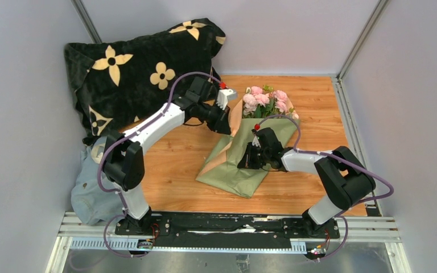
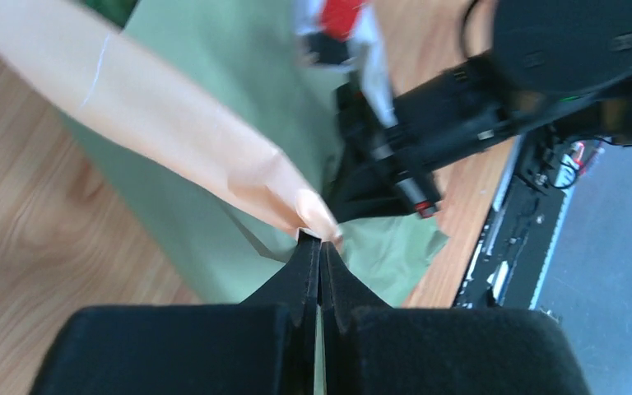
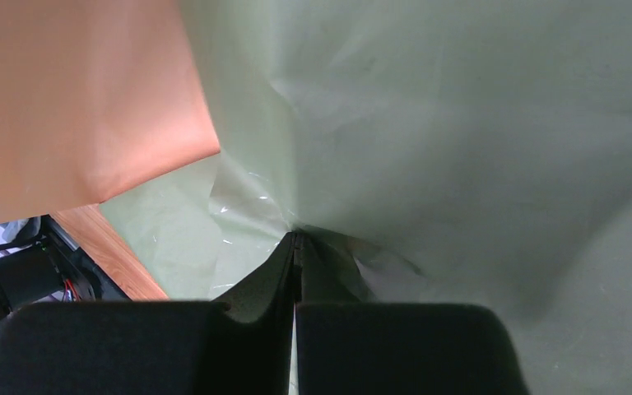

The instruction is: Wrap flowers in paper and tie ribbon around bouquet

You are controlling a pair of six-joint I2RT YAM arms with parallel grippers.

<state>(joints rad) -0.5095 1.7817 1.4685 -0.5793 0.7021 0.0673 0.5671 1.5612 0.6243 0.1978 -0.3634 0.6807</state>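
The bouquet lies in the middle of the wooden table. Its pink and cream flowers (image 1: 264, 101) point to the back, with olive-green paper (image 1: 236, 170) folded over the stems. My left gripper (image 1: 231, 128) is at the bouquet's upper left, shut on a corner of the tan paper (image 2: 173, 115); its tips (image 2: 321, 240) pinch that corner above the green sheet (image 2: 206, 214). My right gripper (image 1: 246, 161) rests on the bouquet's middle. In the right wrist view it (image 3: 296, 239) is shut on a fold of olive-green paper (image 3: 461, 123), with tan paper (image 3: 74, 99) at the left. The ribbon is out of view.
A black pillow (image 1: 142, 68) with tan flower prints leans at the back left. A pale blue-grey cloth (image 1: 91, 190) is bunched by the left arm's base. Grey walls close in both sides, and a metal rail (image 1: 222, 228) runs along the near edge.
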